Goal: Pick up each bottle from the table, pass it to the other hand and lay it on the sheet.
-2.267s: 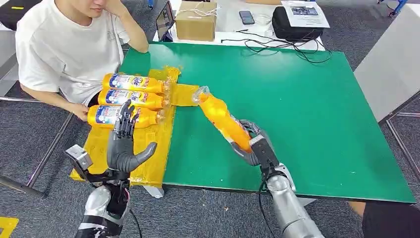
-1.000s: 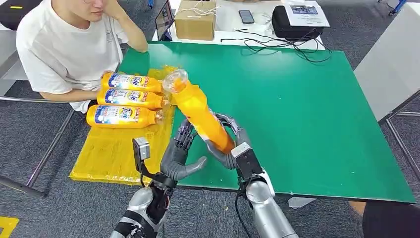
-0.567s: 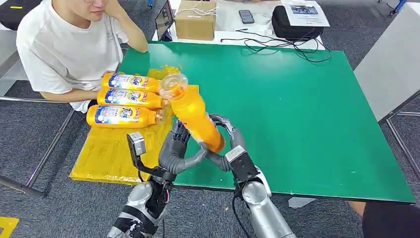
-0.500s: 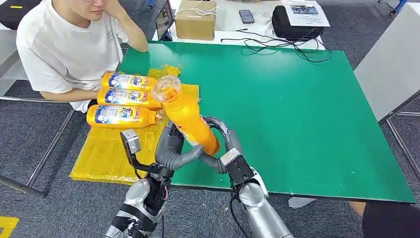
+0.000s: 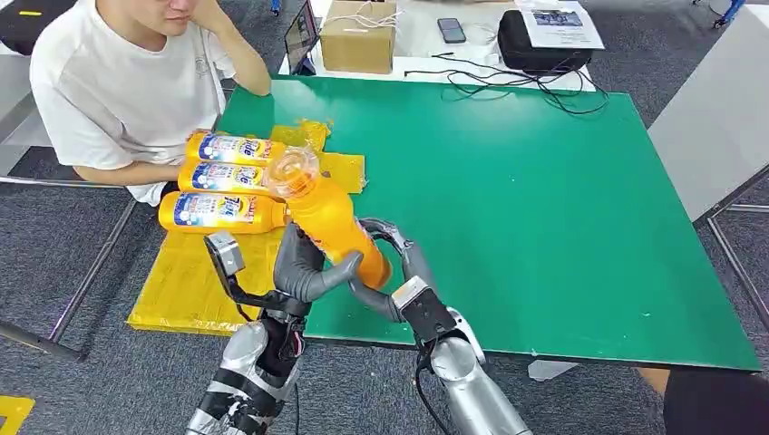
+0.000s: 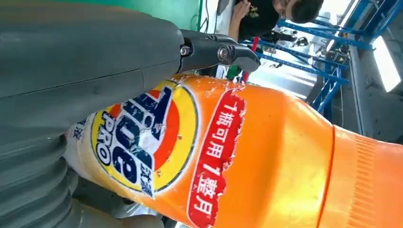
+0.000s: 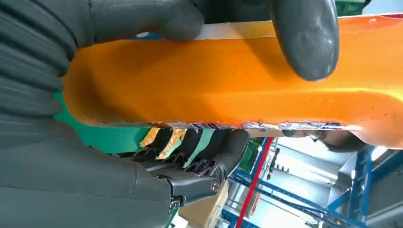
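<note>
I am looking down at the green table (image 5: 562,199), where both of my robot hands are meeting on one orange bottle (image 5: 328,217) held up in the air above the table's near edge. The right robot hand (image 5: 392,272) is wrapping its fingers around the bottle's lower end, and the left robot hand (image 5: 304,267) is closing on the same bottle just beside it, with its thumb reaching across the orange body toward the right one. In the left wrist view the thick grey thumb (image 6: 85,71) is pressing against the bottle's label (image 6: 142,137), so both robot hands are gripping it at once. The bottle is tilting up and away from me, its cap end leaning over toward the yellow sheet (image 5: 204,276) at the table's left edge. I am counting four bottles in all: the one in my hands and three more bottles (image 5: 227,177) lying on their sides on the sheet, side by side in a row, labels up and caps pointing toward the middle of the table. One person in a white shirt (image 5: 118,91) is sitting at the far left corner, close to those three. Behind the table, one cardboard box (image 5: 360,36), one phone (image 5: 452,32) and one black bag (image 5: 544,41) are resting on a white surface.
</note>
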Available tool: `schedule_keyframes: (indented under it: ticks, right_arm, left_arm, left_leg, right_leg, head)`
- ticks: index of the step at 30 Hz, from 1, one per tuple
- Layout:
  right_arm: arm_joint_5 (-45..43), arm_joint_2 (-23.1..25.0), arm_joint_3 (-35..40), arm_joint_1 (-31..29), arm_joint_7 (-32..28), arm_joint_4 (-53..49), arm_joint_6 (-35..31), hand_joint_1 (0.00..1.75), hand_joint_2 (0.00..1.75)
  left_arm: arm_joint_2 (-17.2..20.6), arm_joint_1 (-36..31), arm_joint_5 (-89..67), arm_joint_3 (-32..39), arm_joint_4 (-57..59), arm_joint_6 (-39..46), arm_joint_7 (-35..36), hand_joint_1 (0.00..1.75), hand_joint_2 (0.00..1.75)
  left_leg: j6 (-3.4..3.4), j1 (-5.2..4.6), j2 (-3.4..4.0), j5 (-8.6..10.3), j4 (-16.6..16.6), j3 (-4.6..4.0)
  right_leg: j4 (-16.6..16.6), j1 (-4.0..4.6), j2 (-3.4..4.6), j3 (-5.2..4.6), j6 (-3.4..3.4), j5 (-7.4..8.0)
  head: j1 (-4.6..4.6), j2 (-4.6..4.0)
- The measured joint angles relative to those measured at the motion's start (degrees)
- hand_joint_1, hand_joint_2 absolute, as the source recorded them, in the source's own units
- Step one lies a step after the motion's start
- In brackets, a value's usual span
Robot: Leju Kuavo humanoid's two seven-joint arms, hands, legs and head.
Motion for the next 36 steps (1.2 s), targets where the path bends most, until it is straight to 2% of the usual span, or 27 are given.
schedule_keyframes:
  ticks: [2, 3, 7, 8, 10, 11, 12, 15, 16, 23, 31, 36]
  right_arm:
    - [0.24, 0.00, 0.13, -0.01, 0.00, 0.00, -0.07, 1.75, 1.75]
    - [0.31, 0.00, 0.19, -0.01, 0.00, 0.00, -0.09, 1.75, 1.75]
    - [0.48, 0.00, 0.37, -0.02, 0.00, 0.00, -0.57, 1.68, 1.75]
    - [0.50, 0.00, 0.37, 0.00, 0.02, 0.00, -0.90, 1.71, 1.75]
    - [0.55, -0.02, 0.35, 0.01, 0.18, 0.04, -1.49, 1.57, 1.75]
    - [0.55, -0.02, 0.28, 0.05, 0.31, 0.09, -1.68, 1.06, 1.75]
    - [0.55, -0.13, 0.24, 0.13, 0.35, 0.15, -1.86, 0.02, 1.75]
    - [0.72, -0.20, 0.09, 0.71, 0.44, 0.15, -2.07, 0.00, 1.75]
    - [1.03, -0.20, 0.13, 1.05, 0.42, 0.15, -2.08, 0.00, 0.00]
    - [1.35, 0.18, 0.96, 2.97, -0.11, 0.04, -4.10, 0.00, 0.00]
    - [1.35, 0.37, 0.96, 4.77, -1.49, -2.29, -6.53, 0.00, 0.00]
    - [2.23, 0.48, 0.94, 6.87, -2.60, -5.40, -8.83, 0.00, 0.00]
  left_arm:
    - [0.00, -0.23, -0.44, 0.00, 0.02, 0.48, 0.00, 0.00, 1.75]
    - [0.00, -0.37, -0.57, -0.02, 0.02, 0.59, 0.00, 1.75, 1.75]
    - [0.02, -0.83, -1.73, -0.18, 0.20, 0.41, 0.37, 1.75, 1.75]
    - [0.09, -0.99, -2.39, -0.31, 0.37, 0.55, 0.85, 1.75, 1.75]
    - [0.18, -1.46, -4.75, -0.77, 1.09, 2.12, 1.66, 1.75, 1.75]
    - [0.22, -1.84, -6.46, -1.22, 1.64, 3.13, 1.79, 1.75, 1.75]
    - [0.33, -2.17, -7.54, -1.66, 2.10, 3.87, 1.86, 1.75, 1.75]
    - [0.46, -2.75, -8.16, -2.14, 3.36, 4.30, 1.86, 1.75, 1.75]
    - [0.46, -2.93, -7.89, -2.21, 3.78, 4.22, 2.18, 1.75, 1.75]
    - [0.90, -3.48, -6.62, -2.67, 5.92, 4.87, 3.45, 1.75, 1.75]
    - [3.82, -3.61, -11.29, -1.59, 6.73, 9.74, 4.05, 1.75, 1.75]
    - [6.98, -3.76, -23.99, 0.44, 6.69, 17.01, 5.27, 1.75, 1.75]
  left_leg:
    - [0.00, 0.00, 0.00, 0.00, 0.00, 0.00]
    - [0.00, 0.00, 0.00, 0.00, 0.00, 0.00]
    - [0.00, 0.00, 0.00, 0.00, 0.00, 0.00]
    - [0.00, 0.00, 0.00, 0.00, 0.00, 0.00]
    - [0.00, 0.00, 0.00, 0.00, 0.00, 0.00]
    - [0.00, 0.00, -0.01, 0.00, 0.00, -0.01]
    - [0.00, 0.00, -0.01, 0.00, 0.00, -0.01]
    - [0.00, -0.01, -0.01, 0.00, 0.00, -0.01]
    - [0.00, 0.00, -0.01, 0.00, 0.00, -0.01]
    - [0.00, 0.01, -0.01, -0.01, -0.01, -0.05]
    - [0.00, 0.01, 0.02, 0.01, -0.01, -0.04]
    - [-0.01, 0.02, 0.05, 0.01, -0.01, -0.04]
  right_leg:
    - [0.00, 0.00, 0.00, 0.00, 0.00, 0.00]
    - [0.00, 0.00, 0.00, 0.00, 0.00, 0.00]
    - [0.00, 0.00, 0.00, 0.00, 0.00, 0.00]
    - [0.00, 0.00, 0.00, 0.00, 0.00, 0.00]
    - [0.00, 0.00, 0.00, 0.00, 0.00, 0.00]
    - [0.00, -0.01, -0.01, 0.00, 0.00, 0.00]
    - [0.00, -0.01, -0.01, 0.00, 0.00, 0.00]
    - [0.00, -0.01, 0.01, 0.00, 0.00, 0.00]
    - [0.00, 0.00, 0.01, 0.00, 0.00, 0.00]
    - [0.00, 0.02, 0.00, -0.03, 0.00, 0.00]
    - [0.00, 0.02, 0.02, -0.06, -0.01, 0.00]
    - [0.02, 0.04, 0.05, -0.06, -0.01, 0.00]
  head:
    - [0.00, 0.00]
    - [0.00, 0.00]
    - [0.00, 0.00]
    - [0.00, 0.00]
    - [0.00, 0.00]
    - [0.00, 0.00]
    - [0.00, 0.00]
    - [0.00, 0.00]
    - [0.00, 0.00]
    - [0.00, 0.00]
    - [0.00, 0.00]
    - [-0.02, 0.00]
